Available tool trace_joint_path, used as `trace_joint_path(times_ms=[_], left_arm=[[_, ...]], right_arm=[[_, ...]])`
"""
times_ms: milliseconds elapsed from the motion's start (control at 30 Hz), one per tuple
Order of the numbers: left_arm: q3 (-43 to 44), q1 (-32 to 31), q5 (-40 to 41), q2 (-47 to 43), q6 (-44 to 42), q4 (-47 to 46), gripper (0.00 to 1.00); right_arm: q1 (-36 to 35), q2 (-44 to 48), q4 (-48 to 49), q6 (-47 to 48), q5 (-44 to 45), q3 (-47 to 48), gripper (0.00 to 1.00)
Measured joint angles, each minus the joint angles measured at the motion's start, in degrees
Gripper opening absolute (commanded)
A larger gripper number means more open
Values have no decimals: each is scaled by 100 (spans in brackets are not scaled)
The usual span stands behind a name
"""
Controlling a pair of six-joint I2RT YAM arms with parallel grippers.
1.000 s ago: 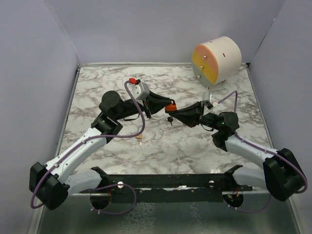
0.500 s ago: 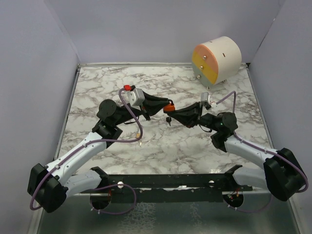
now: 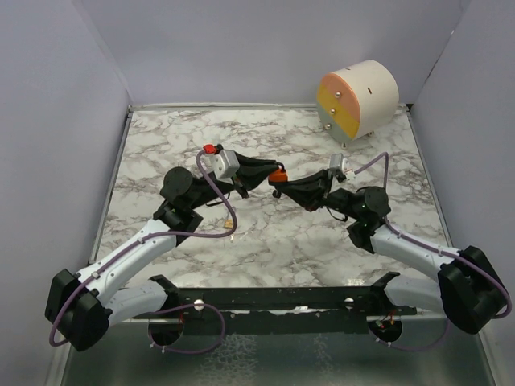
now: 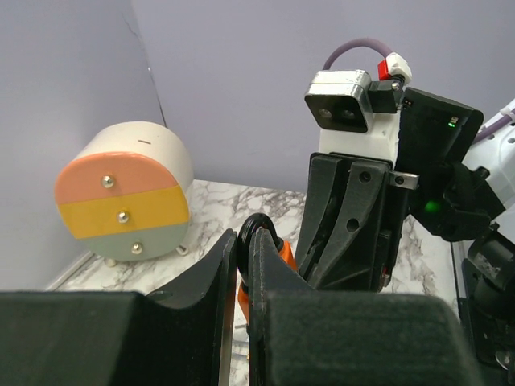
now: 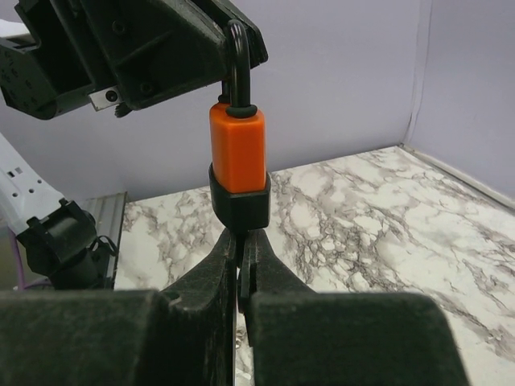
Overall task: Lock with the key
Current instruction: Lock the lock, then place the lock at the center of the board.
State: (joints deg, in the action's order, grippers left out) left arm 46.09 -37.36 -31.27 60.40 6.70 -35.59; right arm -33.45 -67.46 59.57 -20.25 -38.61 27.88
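Observation:
An orange padlock point(image 3: 278, 175) with a black base and black shackle hangs in the air over the table's middle. My left gripper point(image 3: 269, 174) is shut on the shackle point(image 4: 259, 228), and the orange body point(image 4: 283, 259) shows just behind my fingers. In the right wrist view the padlock point(image 5: 238, 149) stands upright above my right gripper point(image 5: 241, 243). That gripper is shut on the key point(image 5: 243, 269), a thin dark blade pressed up against the lock's underside. My right gripper point(image 3: 286, 187) sits directly under the lock.
A round drum point(image 3: 359, 100) with a pink, yellow and grey face and three knobs stands at the far right corner; it also shows in the left wrist view point(image 4: 121, 201). A small tan object point(image 3: 230, 221) lies on the marble near the left arm. Grey walls enclose the table.
My left wrist has turned a little while keeping the padlock. My right gripper has closed in under the lock, and the small dangling key below it still shows.

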Motion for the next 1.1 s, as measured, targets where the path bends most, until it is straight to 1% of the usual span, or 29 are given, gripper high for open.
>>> trace_joint_path(times_ms=[267,533,667,767,900,1000,1100], left_arm=[[-671,-22,398,9,48,-1154,0],[-815,-46,726,-7,-229,-1309,0],[-962,-72,927,-9,-365,-1609,0],[-918,-28,1429,-20,-621,-2258,0],[-787,28,1891,-127,-914,-2800,0],[-684,28,1996,-203,-1073,-2883,0],[-597,28,2000,-262,-1200,-2618,0]], right_arm=[[-188,13,-15,0,496,-133,1],[-339,-114,-13,42,763,-129,1],[-446,-127,-4,37,946,-192,1],[-520,-179,-356,37,962,-413,1],[-562,-208,-933,48,966,-579,1],[-562,-136,-1117,59,1029,-647,1],[-562,13,-1296,61,1279,-686,1]])
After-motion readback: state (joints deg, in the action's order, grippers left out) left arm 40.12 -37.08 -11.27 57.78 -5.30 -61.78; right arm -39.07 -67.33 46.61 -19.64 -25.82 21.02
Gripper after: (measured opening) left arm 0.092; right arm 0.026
